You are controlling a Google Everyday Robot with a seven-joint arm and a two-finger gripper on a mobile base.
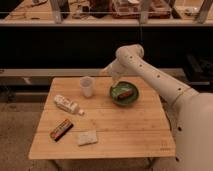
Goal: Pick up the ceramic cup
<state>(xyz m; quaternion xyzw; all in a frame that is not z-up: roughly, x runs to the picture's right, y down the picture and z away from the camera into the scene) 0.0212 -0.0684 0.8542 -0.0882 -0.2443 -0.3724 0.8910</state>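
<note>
I bring the gripper (108, 71), partly open and empty, near the white ceramic cup (87, 86); next it must straddle the rim.

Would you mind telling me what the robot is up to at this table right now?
The robot's single arm reaches over the wooden table, and its tool hangs between the ceramic cup and the green bowl, apart from the cup. The cup stands upright near the table's back edge, not yet picked up. A bottle, a snack bar and a sponge lie untouched nearer the front.
</note>
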